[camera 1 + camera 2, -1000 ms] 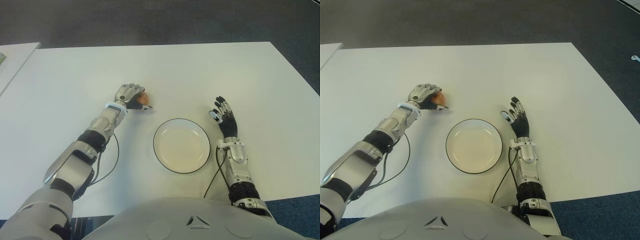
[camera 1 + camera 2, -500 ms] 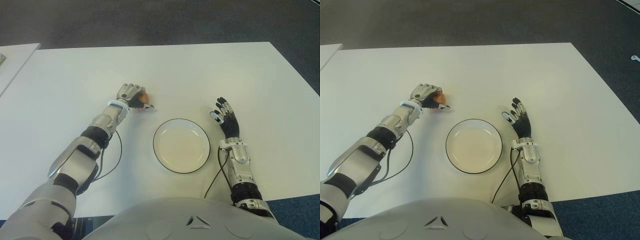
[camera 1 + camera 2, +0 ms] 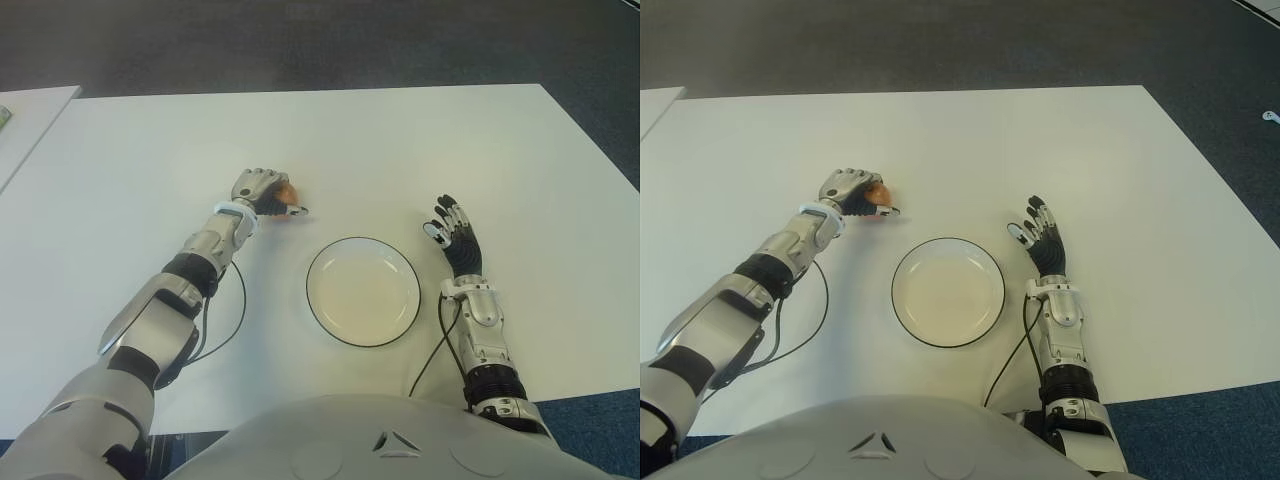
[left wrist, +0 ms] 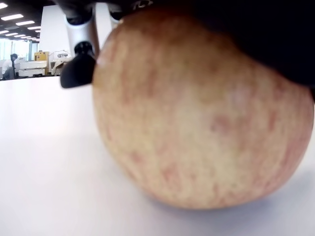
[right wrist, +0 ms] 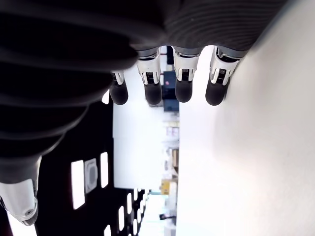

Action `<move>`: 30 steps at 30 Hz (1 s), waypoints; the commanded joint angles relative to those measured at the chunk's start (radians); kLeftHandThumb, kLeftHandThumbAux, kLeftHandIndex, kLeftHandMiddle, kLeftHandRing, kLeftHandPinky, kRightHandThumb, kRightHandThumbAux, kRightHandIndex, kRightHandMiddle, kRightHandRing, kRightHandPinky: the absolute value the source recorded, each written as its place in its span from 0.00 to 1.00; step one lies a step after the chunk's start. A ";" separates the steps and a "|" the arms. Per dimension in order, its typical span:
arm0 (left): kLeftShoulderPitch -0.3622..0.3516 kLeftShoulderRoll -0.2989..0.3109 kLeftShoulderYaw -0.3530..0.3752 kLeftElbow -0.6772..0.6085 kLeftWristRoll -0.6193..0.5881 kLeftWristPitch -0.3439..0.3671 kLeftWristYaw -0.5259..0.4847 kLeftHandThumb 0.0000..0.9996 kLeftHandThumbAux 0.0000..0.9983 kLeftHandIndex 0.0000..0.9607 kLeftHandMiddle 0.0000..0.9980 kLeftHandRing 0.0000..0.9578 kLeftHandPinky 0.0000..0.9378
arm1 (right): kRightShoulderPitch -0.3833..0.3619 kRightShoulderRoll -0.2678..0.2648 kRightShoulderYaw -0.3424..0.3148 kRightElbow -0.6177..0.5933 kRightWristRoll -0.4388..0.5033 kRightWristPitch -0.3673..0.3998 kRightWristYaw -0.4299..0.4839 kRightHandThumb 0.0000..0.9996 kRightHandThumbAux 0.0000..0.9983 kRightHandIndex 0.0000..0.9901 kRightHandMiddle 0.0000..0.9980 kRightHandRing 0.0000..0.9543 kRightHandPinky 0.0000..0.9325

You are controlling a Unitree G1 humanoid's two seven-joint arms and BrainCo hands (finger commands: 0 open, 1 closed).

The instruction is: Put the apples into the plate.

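Premises are presenting as an office or laboratory hall. A large plain white table (image 3: 400,140) is standing on dark carpet flooring (image 3: 300,45). The left wrist view is showing rows of ceiling strip lights (image 4: 12,17) and distant equipment benches (image 4: 29,66) in an open room.

I am seeing a white table (image 3: 400,140) sitting on dark carpet (image 3: 300,40), another white tabletop edge (image 3: 25,110) lying left.
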 commanded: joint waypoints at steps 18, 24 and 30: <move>0.046 0.009 0.004 0.010 -0.044 -0.076 0.007 0.75 0.70 0.46 0.87 0.89 0.86 | 0.017 0.004 -0.024 0.117 0.027 0.054 0.027 0.10 0.60 0.00 0.00 0.00 0.00; 0.069 0.079 0.051 -0.235 -0.039 -0.047 -0.029 0.75 0.70 0.46 0.87 0.88 0.87 | 0.017 0.012 -0.024 0.118 0.025 0.042 0.021 0.10 0.60 0.00 0.00 0.00 0.00; 0.120 0.129 0.133 -0.518 -0.046 0.018 -0.097 0.75 0.70 0.46 0.86 0.88 0.86 | 0.021 0.018 -0.020 0.114 0.016 0.029 0.009 0.11 0.58 0.00 0.00 0.00 0.00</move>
